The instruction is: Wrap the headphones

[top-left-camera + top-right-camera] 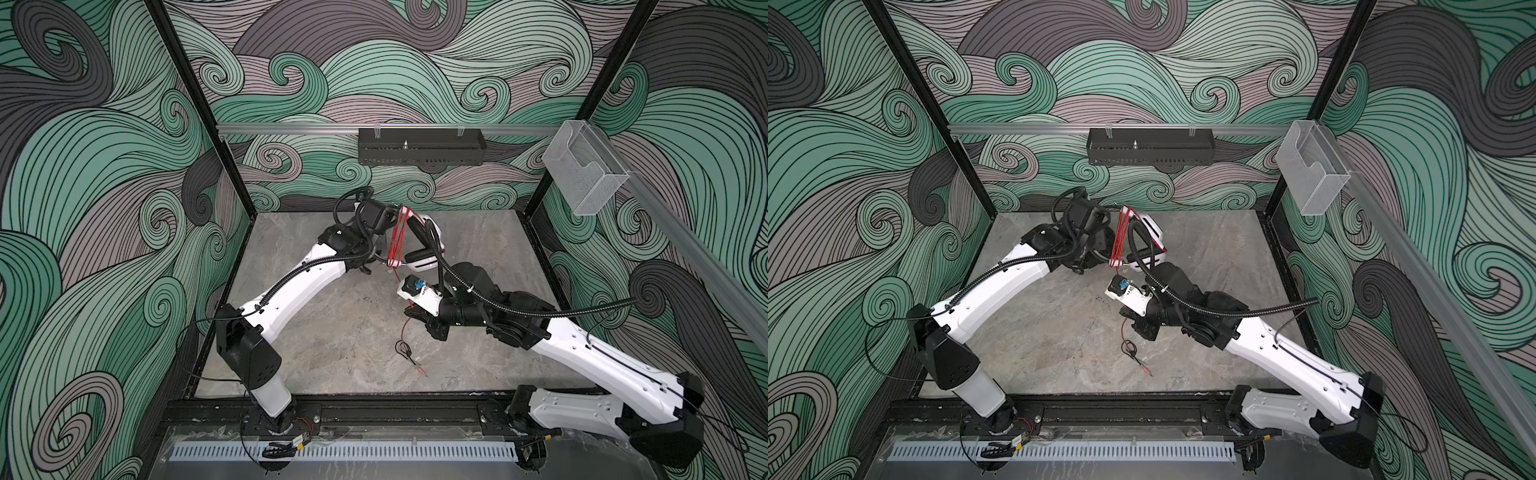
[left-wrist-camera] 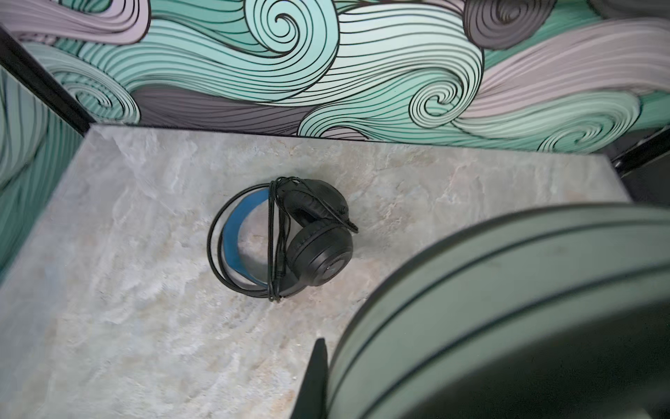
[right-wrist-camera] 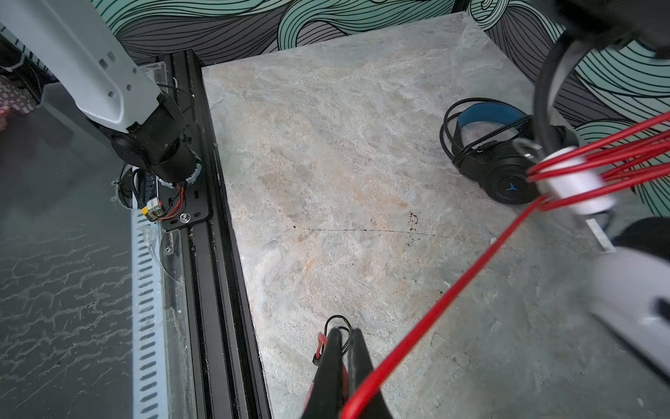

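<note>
The gray stone table [image 2: 127, 254] holds the black headphones [image 2: 311, 239]. The end of the red cord [image 1: 404, 332] lies on it too.

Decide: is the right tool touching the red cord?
Touching. The right wrist view shows the right tool shut on the red cord, which emerges from between its jaws.

Soft, even light falls from above, and the table [image 1: 332, 332] carries only faint shadows under the arms. In both top views the wide lens splays the posts [image 1: 189, 83] outward. Close to the wrist cameras, the white headset [image 2: 507, 308] and red cord [image 3: 435, 301] blur, while the black headset [image 2: 290, 235] looks sharp.
</note>
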`<state>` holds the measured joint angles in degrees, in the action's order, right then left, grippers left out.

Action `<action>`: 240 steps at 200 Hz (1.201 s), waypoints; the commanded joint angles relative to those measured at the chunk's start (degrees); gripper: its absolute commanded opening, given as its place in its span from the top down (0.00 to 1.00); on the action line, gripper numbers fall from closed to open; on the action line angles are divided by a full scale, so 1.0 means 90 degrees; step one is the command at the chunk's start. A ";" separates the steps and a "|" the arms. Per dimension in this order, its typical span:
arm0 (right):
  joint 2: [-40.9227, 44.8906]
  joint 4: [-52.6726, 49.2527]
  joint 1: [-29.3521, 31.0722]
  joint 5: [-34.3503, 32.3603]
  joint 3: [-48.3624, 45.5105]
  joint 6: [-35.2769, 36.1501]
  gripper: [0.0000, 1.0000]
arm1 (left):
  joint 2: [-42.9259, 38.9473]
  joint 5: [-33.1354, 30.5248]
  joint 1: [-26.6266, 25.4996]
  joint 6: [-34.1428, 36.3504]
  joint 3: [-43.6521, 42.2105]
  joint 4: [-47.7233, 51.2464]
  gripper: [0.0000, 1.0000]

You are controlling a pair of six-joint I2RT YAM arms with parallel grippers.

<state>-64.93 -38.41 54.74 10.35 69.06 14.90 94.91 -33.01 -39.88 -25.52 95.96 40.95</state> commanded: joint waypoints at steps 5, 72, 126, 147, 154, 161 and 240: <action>0.0163 -0.0849 0.0056 -0.0250 0.0474 0.0468 1.00 | -0.0588 -0.1729 -0.0323 0.2323 -0.0442 -0.1183 1.00; -0.0007 -0.1835 -0.0136 -0.1927 0.1168 0.1690 1.00 | -0.1444 -0.2504 -0.0953 0.4760 -0.1384 -0.1419 1.00; 0.0038 -0.1700 -0.0102 -0.3376 0.1379 0.2631 1.00 | -0.1128 -0.1648 -0.1314 0.4378 -0.0670 0.0259 1.00; 0.0220 -0.1368 -0.0083 -0.3715 0.1211 0.2931 1.00 | -0.1036 -0.0850 -0.1412 0.4177 -0.0337 0.0788 1.00; 0.0290 -0.1254 -0.0072 -0.3806 0.1161 0.3030 1.00 | -0.0996 -0.0615 -0.1430 0.4130 -0.0223 0.0993 1.00; 0.0343 -0.1153 -0.0053 -0.3914 0.1106 0.3136 1.00 | -0.0967 -0.0401 -0.1449 0.4129 -0.0162 0.1149 1.00; 0.0301 -0.0771 0.0184 -0.5044 0.0548 0.3911 1.00 | -0.1037 -0.0507 -0.1468 0.3972 -0.0125 0.2325 1.00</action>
<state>-63.13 -48.16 56.34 -25.32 74.13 47.83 86.54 -34.17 -53.41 9.39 93.65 50.94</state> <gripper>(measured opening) 0.050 0.065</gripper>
